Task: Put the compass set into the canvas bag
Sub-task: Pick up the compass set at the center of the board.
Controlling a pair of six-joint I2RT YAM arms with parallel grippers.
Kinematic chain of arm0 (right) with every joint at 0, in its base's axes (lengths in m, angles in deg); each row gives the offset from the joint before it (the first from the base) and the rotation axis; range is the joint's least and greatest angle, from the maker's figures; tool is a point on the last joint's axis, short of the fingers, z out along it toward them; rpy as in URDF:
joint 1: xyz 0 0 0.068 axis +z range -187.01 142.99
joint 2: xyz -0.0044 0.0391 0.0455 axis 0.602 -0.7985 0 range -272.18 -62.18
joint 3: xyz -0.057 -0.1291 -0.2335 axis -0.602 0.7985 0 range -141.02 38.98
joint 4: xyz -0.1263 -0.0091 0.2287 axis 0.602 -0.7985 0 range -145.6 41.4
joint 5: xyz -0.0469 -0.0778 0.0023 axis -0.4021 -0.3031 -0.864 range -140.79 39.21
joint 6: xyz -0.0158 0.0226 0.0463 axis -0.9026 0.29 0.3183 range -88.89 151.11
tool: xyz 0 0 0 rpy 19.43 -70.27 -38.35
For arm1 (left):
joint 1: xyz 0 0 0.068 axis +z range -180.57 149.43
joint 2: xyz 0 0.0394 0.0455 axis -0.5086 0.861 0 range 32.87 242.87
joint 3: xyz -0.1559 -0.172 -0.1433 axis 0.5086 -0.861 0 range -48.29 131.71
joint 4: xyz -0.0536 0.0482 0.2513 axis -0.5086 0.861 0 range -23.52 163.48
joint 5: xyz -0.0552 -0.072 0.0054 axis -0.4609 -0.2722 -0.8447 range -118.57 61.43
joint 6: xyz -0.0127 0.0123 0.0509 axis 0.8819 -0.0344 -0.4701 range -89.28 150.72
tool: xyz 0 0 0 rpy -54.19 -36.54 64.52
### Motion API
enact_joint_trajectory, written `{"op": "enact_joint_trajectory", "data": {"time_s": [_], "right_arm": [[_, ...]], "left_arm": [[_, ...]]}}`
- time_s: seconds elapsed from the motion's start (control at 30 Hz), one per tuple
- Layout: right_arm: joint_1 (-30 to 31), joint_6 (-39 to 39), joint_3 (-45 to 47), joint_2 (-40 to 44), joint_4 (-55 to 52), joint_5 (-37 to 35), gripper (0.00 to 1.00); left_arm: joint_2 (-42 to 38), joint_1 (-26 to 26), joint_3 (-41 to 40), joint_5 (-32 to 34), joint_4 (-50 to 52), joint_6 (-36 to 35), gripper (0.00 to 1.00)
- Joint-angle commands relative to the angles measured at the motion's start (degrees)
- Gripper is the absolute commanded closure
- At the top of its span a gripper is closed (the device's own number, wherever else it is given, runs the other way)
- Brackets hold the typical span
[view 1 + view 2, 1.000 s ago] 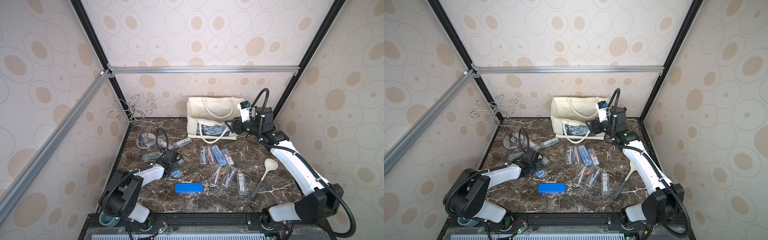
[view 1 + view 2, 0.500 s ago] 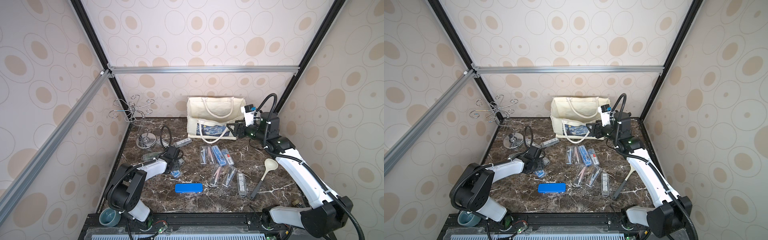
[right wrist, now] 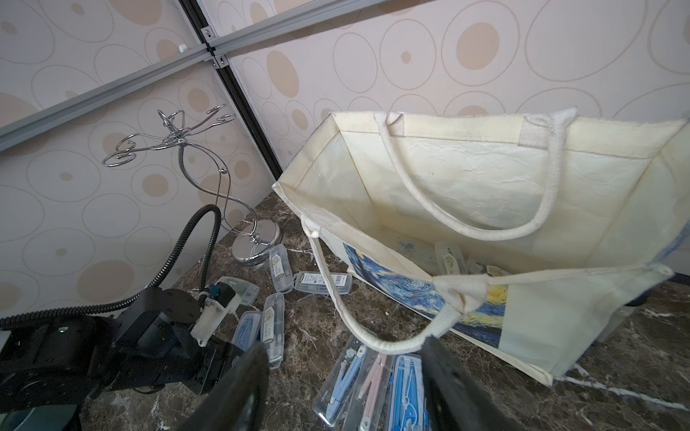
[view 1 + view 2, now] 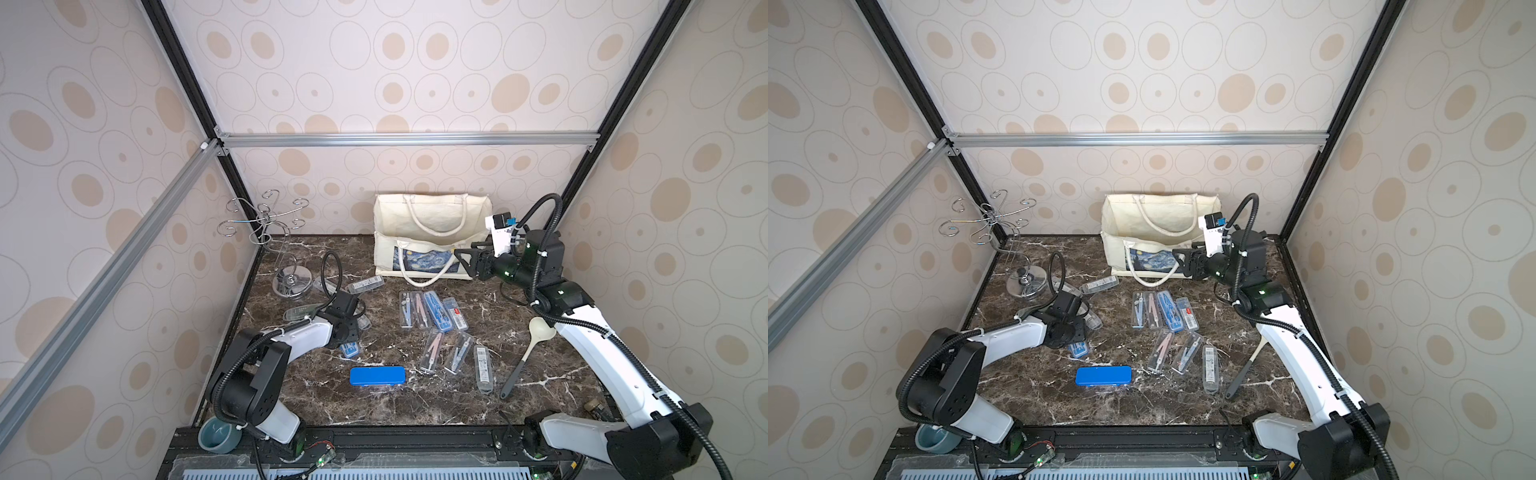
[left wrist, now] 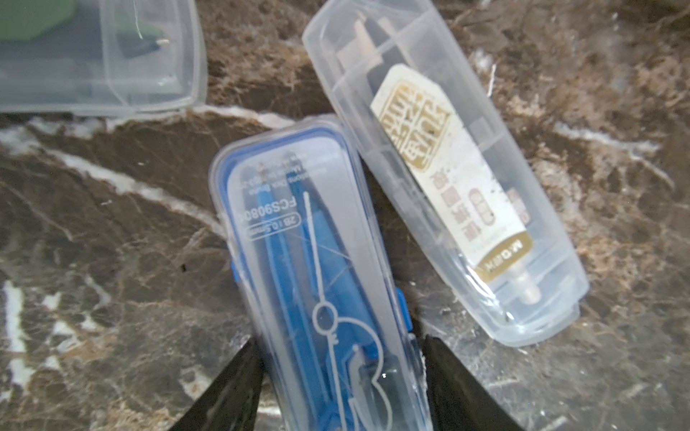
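A clear case with a blue compass set [image 5: 317,261] lies flat on the marble, and its end pokes out from under my left arm in both top views [image 4: 348,350] [image 4: 1079,349]. My left gripper [image 5: 341,343] straddles that case, both fingers against its long sides. The canvas bag [image 4: 432,216] [image 4: 1158,216] stands open at the back, with several clear cases on its floor [image 3: 451,261]. My right gripper [image 3: 343,347] [image 4: 463,259] hangs open and empty at the bag's front right corner, by the drooping rope handle [image 3: 336,298].
More compass sets lie in a row [image 4: 428,309] and a lower group [image 4: 449,353]. A clear case with a gold label [image 5: 448,186] lies right beside the held one. A chrome hook stand [image 4: 291,282], blue box [image 4: 377,376], spoon [image 4: 536,336] and teal cup [image 4: 218,434] are around.
My left jaws have narrowed onto the blue compass set, which has stayed in place. My right arm's elbow has swung outward and its wrist has sunk a little by the bag.
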Motion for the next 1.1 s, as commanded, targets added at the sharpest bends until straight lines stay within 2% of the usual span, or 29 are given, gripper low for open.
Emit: {"op": "enact_joint_trajectory", "data": {"time_s": [0.0,0.07,0.13,0.2,0.3,0.43,0.6,1.07], "right_arm": [[-0.31,1.22,0.76,-0.23,2.15,1.59,0.34],[-0.31,1.74,0.94,-0.34,2.6,2.0,0.34],[-0.31,2.11,0.95,-0.36,2.6,2.26,0.34],[-0.36,2.21,1.03,-0.31,2.53,2.53,0.34],[-0.32,2.46,1.19,0.04,2.58,2.8,0.34],[-0.29,2.94,1.82,0.39,3.45,2.92,0.34],[-0.32,4.18,2.0,-0.45,4.21,4.55,0.34],[-0.3,5.83,3.03,-2.31,4.1,8.01,0.33]], "left_arm": [[1.71,0.02,-2.52,-3.11,3.73,-0.06,0.36],[2.34,0.08,-2.91,-3.51,2.34,-0.03,0.34],[3.39,-0.03,-2.8,-3.85,1.69,-0.2,0.22],[4.42,-0.18,-2.51,-3.47,1.75,-0.36,0.21],[6.22,-0.48,-1.7,-2.1,2.68,-0.58,0.22],[8.06,-1.18,-0.56,0.67,4.44,-0.47,0.32],[6.99,-1.67,-1.14,1.82,2.78,-0.12,0.37],[-0.49,-2.15,-4.55,2.52,-4.4,-2.39,0.39]]}}
